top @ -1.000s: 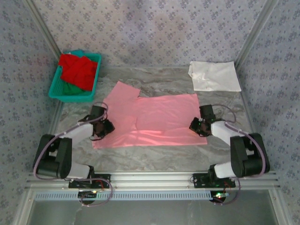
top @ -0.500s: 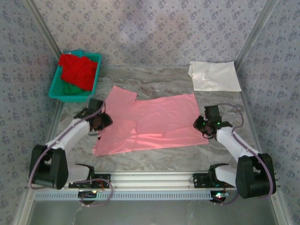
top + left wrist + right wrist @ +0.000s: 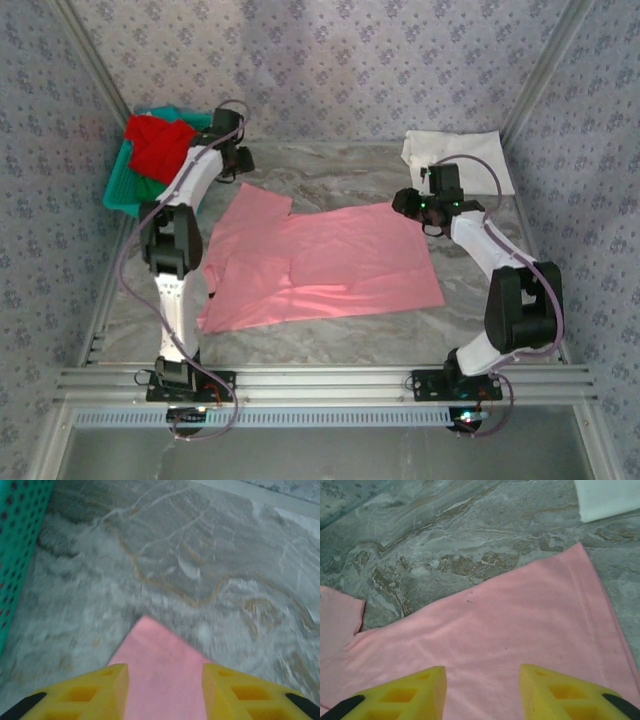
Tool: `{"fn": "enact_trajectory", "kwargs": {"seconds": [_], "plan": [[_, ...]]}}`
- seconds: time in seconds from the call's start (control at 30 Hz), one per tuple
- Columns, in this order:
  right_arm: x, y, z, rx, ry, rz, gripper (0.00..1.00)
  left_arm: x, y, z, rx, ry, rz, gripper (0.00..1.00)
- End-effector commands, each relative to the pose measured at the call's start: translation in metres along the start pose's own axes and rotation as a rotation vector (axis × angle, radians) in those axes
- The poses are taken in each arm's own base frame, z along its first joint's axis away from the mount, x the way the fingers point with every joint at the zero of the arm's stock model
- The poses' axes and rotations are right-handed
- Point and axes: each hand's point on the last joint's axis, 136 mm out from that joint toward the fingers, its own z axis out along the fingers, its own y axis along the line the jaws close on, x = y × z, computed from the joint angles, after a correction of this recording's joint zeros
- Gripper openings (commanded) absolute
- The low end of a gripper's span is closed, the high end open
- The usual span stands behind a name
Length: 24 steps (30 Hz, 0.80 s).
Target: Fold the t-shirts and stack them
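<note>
A light pink t-shirt [image 3: 330,265] lies spread flat across the middle of the marbled worktop [image 3: 340,175], smooth apart from faint creases, with one short sleeve pointing toward the far left corner. A white t-shirt [image 3: 465,160] sits folded at the far right corner. A crumpled red t-shirt [image 3: 155,148] lies on top of a green t-shirt [image 3: 140,188] in the teal basket [image 3: 115,195] at the far left corner. The left arm reaches far out, its left gripper [image 3: 240,158] just beside the basket and above the sleeve's tip. Its yellow fingers [image 3: 95,690] stand apart and hold nothing. The right arm bends inward, and the right gripper [image 3: 402,203] hangs over the pink t-shirt's far right corner, jaws likewise parted and empty.
</note>
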Motion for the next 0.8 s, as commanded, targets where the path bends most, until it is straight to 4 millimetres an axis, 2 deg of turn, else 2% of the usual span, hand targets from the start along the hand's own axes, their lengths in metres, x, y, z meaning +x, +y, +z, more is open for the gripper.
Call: {"fn": "enact_trajectory", "kwargs": {"seconds": [0.0, 0.1, 0.17, 0.3, 0.43, 0.57, 0.63, 0.77], "plan": [[0.001, 0.012, 0.003, -0.042, 0.038, -0.054, 0.46, 0.003, 0.011, 0.017, -0.072, 0.091, 0.03, 0.49], [0.006, 0.008, 0.004, -0.031, 0.05, -0.058, 0.46, -0.003, 0.01, 0.037, -0.091, 0.098, 0.025, 0.49], [0.01, 0.006, 0.005, -0.033, 0.058, -0.063, 0.46, -0.002, 0.011, 0.05, -0.096, 0.103, 0.012, 0.54], [0.02, 0.002, 0.009, -0.029, 0.085, -0.076, 0.47, 0.011, 0.016, 0.073, -0.103, 0.136, -0.004, 0.54], [0.022, 0.0, 0.009, -0.027, 0.087, -0.077, 0.47, 0.024, 0.019, 0.089, -0.1, 0.174, -0.007, 0.54], [0.021, 0.008, 0.009, -0.062, 0.091, -0.086, 0.47, 0.037, 0.021, 0.103, -0.081, 0.221, -0.017, 0.53], [0.022, 0.009, 0.008, -0.065, 0.091, -0.091, 0.47, 0.04, 0.023, 0.107, -0.087, 0.227, -0.008, 0.5], [0.023, 0.007, 0.008, -0.055, 0.091, -0.09, 0.47, 0.044, 0.024, 0.11, -0.083, 0.239, 0.004, 0.28]]}}
